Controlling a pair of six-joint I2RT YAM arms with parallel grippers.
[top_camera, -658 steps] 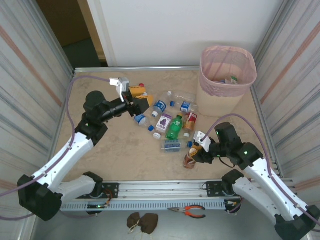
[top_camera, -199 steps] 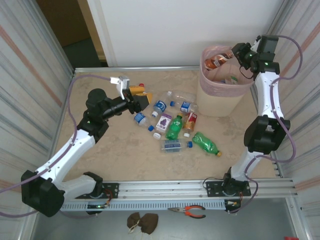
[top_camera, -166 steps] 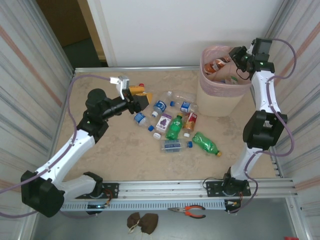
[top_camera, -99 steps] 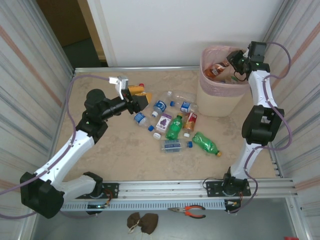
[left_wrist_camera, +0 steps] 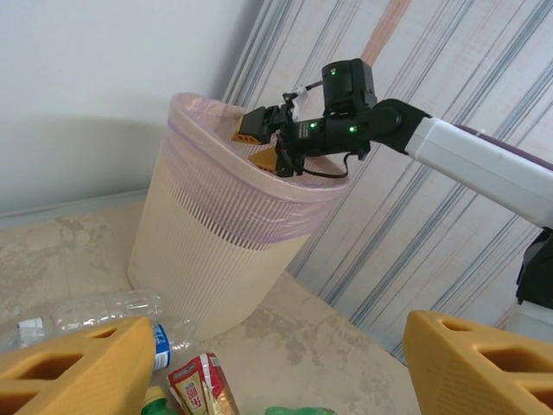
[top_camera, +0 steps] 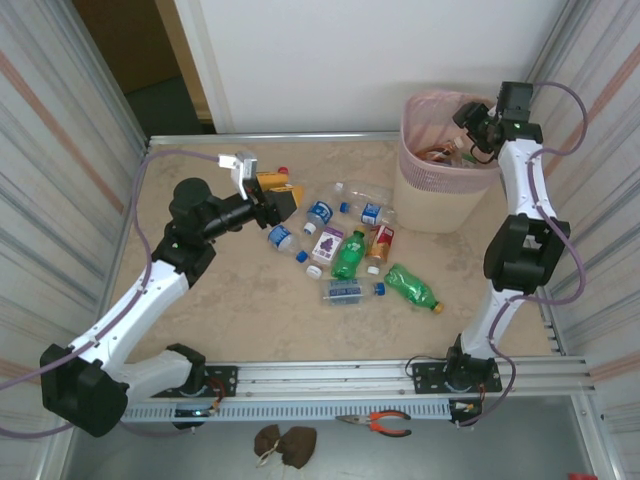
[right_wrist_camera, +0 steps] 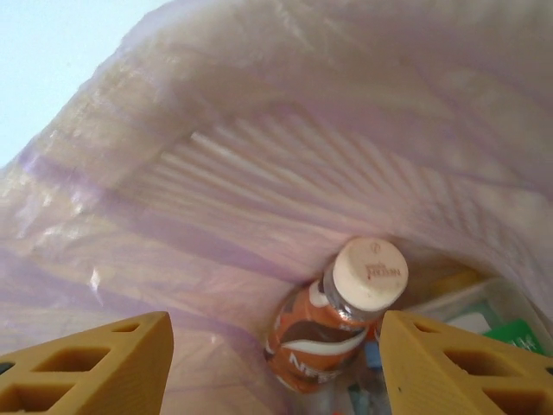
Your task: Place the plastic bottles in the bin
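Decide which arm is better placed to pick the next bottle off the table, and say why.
Probably left. The left gripper hangs open beside the loose bottles, while the right gripper stands open over the bin, above a brown bottle inside, far from them.

We see a beige ribbed bin (top_camera: 437, 208) lined with a translucent pink bag (right_wrist_camera: 259, 130), a brown bottle (right_wrist_camera: 321, 335) with a white cap (right_wrist_camera: 370, 273) inside it, a green bottle (top_camera: 411, 287) near right on the tan marbled table (top_camera: 250, 300), and grey striped walls (top_camera: 60, 120).
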